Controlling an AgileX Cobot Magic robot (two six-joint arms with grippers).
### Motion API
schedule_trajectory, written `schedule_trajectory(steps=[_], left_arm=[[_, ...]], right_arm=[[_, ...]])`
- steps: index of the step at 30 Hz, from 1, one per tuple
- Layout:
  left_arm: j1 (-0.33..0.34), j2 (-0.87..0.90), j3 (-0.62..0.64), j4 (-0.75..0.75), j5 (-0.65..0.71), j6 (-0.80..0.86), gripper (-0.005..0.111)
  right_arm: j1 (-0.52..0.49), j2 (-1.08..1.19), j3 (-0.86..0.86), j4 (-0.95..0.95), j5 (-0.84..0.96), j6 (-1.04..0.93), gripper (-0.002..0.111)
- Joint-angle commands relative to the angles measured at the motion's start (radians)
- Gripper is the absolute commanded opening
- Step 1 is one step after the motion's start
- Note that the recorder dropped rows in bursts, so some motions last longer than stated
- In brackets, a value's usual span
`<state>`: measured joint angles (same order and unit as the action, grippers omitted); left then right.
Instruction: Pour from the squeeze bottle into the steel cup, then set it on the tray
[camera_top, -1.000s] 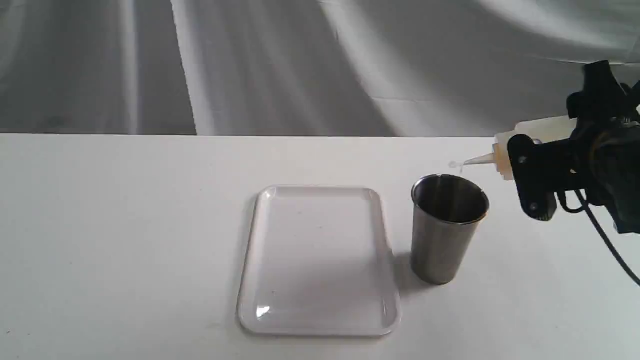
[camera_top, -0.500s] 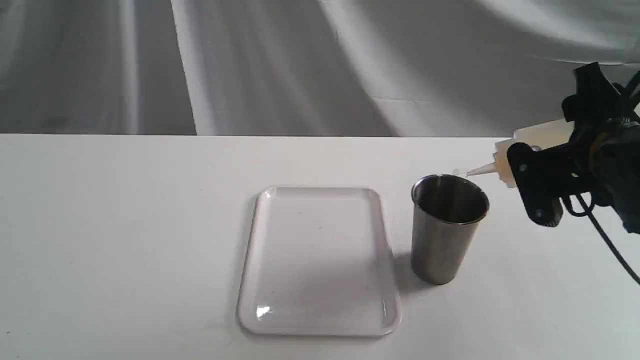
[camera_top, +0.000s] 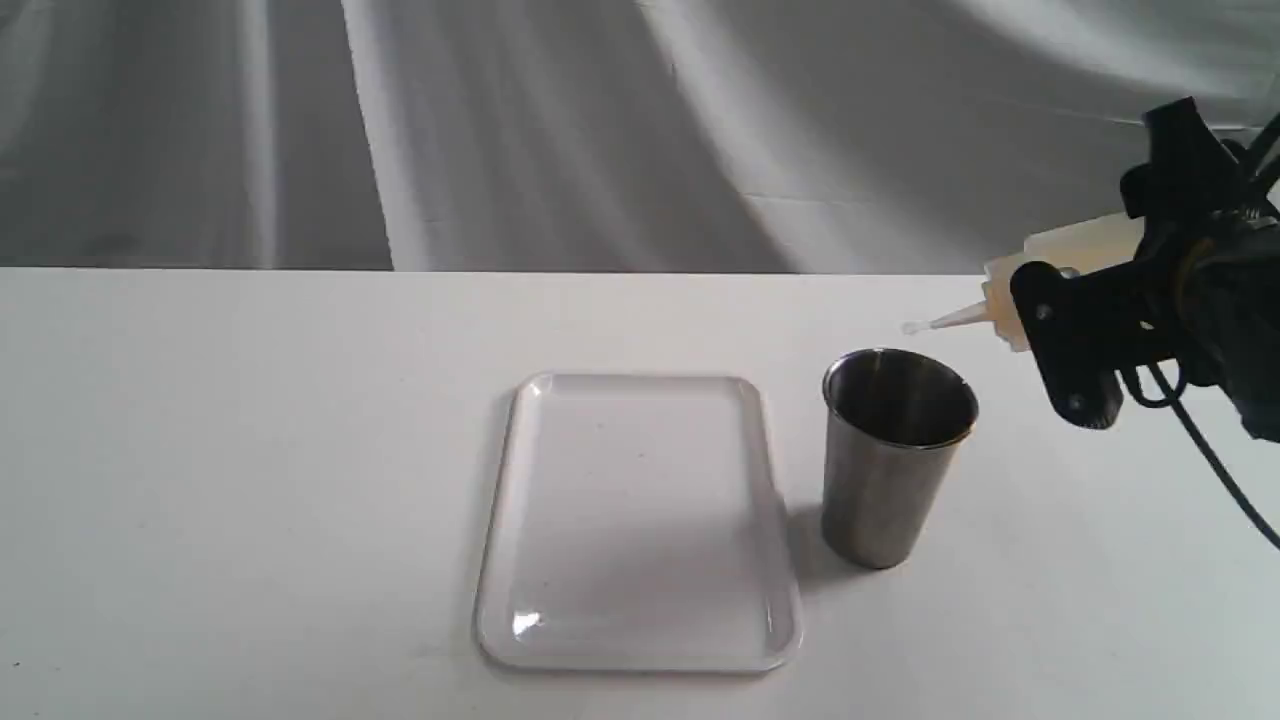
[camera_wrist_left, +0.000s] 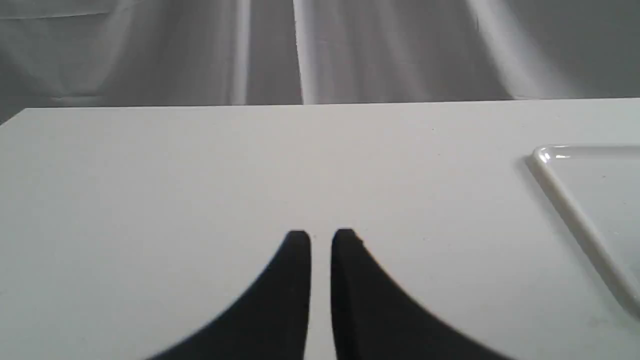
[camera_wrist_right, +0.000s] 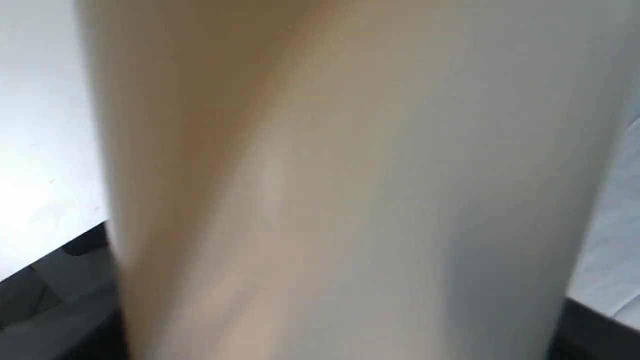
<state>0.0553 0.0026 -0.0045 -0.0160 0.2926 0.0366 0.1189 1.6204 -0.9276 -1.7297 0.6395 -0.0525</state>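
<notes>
The squeeze bottle (camera_top: 1075, 245) lies nearly level in the air at the right of the exterior view, with my right gripper (camera_top: 1095, 300) shut on its body. Its thin nozzle (camera_top: 945, 321) points left, a little above and behind the far rim of the steel cup (camera_top: 893, 455). The cup stands upright just right of the white tray (camera_top: 520, 560). The bottle's whitish, amber-tinted wall (camera_wrist_right: 320, 180) fills the right wrist view, blurred. My left gripper (camera_wrist_left: 321, 237) hovers over bare table with its fingers almost together and nothing between them; the tray's corner (camera_wrist_left: 545, 155) shows beside it.
A white table (camera_top: 250, 450) carries everything, with a grey draped cloth (camera_top: 500, 130) behind it. A black cable (camera_top: 1215, 470) hangs from the right arm, right of the cup.
The bottle dipped its nozzle down to the cup's rim half a second ago, then rose again; it now sits slightly higher, with the nozzle clear of the rim.
</notes>
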Motion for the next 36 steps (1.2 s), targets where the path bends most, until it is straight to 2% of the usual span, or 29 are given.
schedule_trajectory(steps=[1,16,28,36], left_arm=[[-0.008,-0.003,0.004,-0.003,-0.009,-0.002,0.008],[-0.008,-0.003,0.004,-0.003,-0.009,-0.004,0.008],[-0.008,-0.003,0.004,-0.003,-0.009,-0.002,0.008],[-0.008,-0.003,0.004,-0.003,-0.009,-0.004,0.008]], right_arm=[[0.001,-0.007,-0.017,-0.015,-0.001,-0.008,0.0],[0.001,-0.007,-0.017,-0.015,-0.027,-0.122,0.0],[0.001,-0.007,-0.017,-0.015,-0.027,-0.125,0.0],[0.001,-0.007,-0.017,-0.015,-0.025,0.011,0.0]])
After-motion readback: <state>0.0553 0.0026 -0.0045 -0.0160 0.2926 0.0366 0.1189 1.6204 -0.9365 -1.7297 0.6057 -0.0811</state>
